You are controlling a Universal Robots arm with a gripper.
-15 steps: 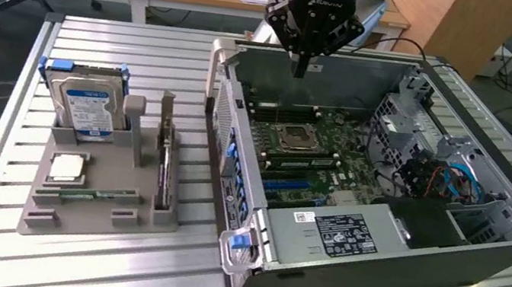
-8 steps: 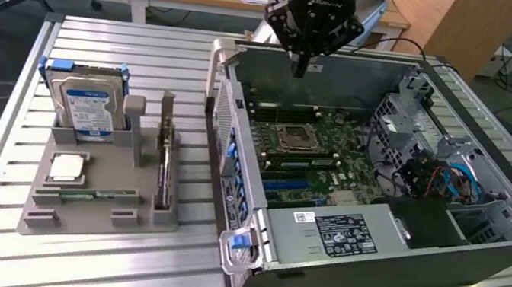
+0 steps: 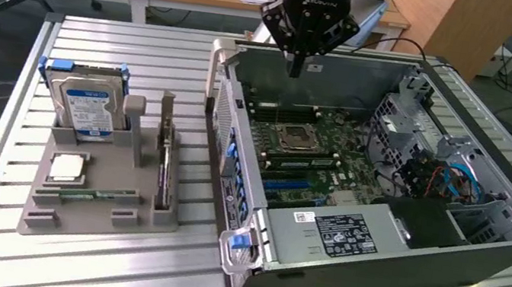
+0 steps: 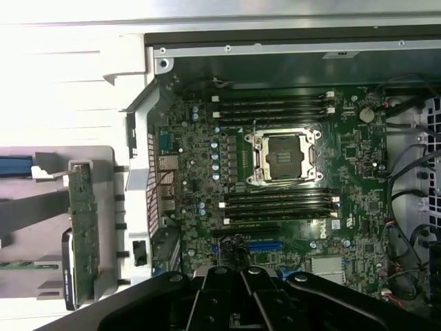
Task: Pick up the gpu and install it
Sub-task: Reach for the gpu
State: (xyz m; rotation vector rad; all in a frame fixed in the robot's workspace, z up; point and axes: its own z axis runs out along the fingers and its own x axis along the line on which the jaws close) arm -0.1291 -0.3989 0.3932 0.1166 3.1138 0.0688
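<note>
Slatted tabletop (image 3: 126, 53) carries the open computer case (image 3: 402, 263), my gripper (image 3: 295, 69) above its motherboard (image 4: 200, 172), pressed together on nothing. Gray holder (image 3: 89, 221) beside it keeps the gpu (image 3: 165, 168) upright on edge; the exterior view adds a hard drive (image 3: 91, 113).
</note>
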